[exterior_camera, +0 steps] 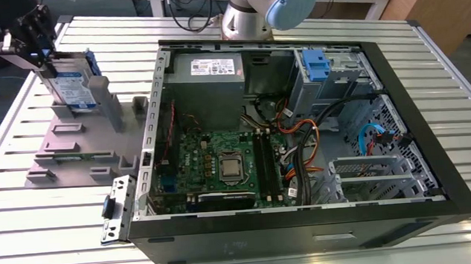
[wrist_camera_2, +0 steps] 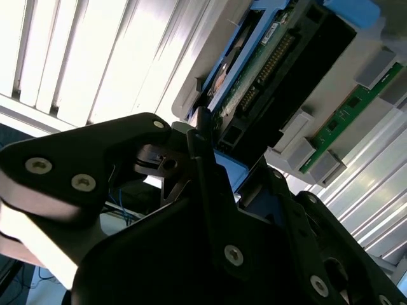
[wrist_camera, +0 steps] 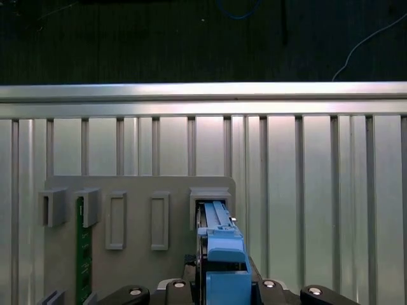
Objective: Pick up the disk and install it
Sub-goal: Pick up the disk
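Claw point(exterior_camera: 45, 62) is gripping the disk point(exterior_camera: 72, 89) by its top edge, closed tight. Disk's standing upright in the grey stand point(exterior_camera: 67, 144) rn.

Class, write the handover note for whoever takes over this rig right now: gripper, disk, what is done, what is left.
Gripper: at the top edge of the disk; whether it grips cannot be told.
Disk: upright in the grey stand, to the exterior view's left of the open computer case.
Done: the gripper is at the disk.
Left: the disk is not yet out of the stand or in the case.
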